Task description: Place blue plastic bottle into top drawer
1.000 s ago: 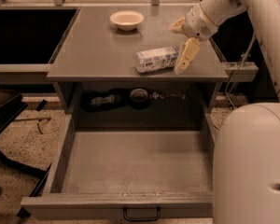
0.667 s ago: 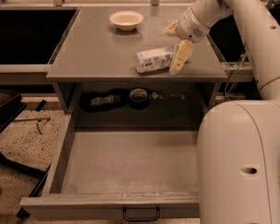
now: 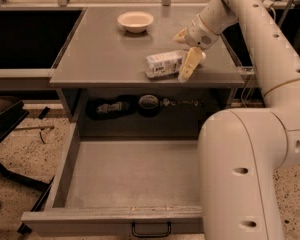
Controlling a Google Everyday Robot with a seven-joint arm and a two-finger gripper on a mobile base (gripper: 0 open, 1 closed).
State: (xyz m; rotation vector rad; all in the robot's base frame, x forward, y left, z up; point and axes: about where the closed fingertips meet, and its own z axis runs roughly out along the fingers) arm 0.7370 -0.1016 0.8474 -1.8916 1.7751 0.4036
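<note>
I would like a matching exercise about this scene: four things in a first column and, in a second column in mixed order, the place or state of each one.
Things
1. blue plastic bottle
2. bowl
3. top drawer
4. gripper

Places or states
A. pulled out, below the table
B. upright, at the back of the table
C. lying on its side, near the table's front edge
D. open, above the table, just beside the bottle

Pairs: 1-C, 2-B, 3-A, 4-D
</note>
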